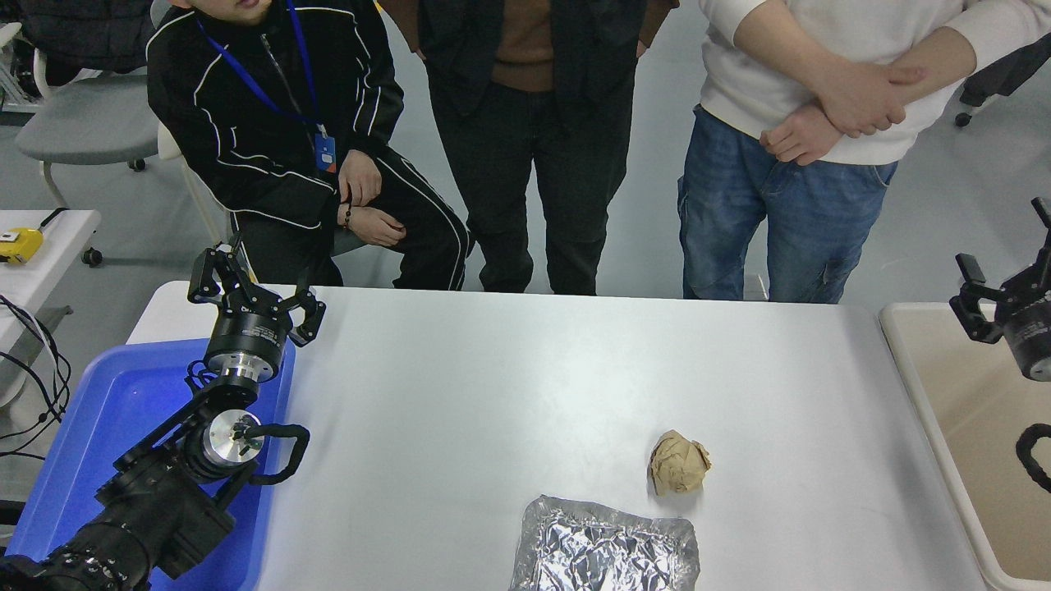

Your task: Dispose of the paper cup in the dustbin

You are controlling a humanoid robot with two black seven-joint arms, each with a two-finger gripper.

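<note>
The paper cup shows nowhere in the head view; it is hidden or out of view. The dustbin [961, 394], a large beige tub with a thick rim, stands against the table's right end and is partly cut off by the picture's edge. My right gripper [1005, 243] comes in from the right edge above the dustbin's far part, with its fingers spread open and nothing between them. My left gripper [256, 289] is parked open at the lower left, over the far end of a blue tray.
A crumpled brown paper ball [679, 462] and a crinkled silver foil tray [606, 546] lie on the white table [493, 386] near its front. The blue tray [98, 419] is at the left. Three people are at the far side.
</note>
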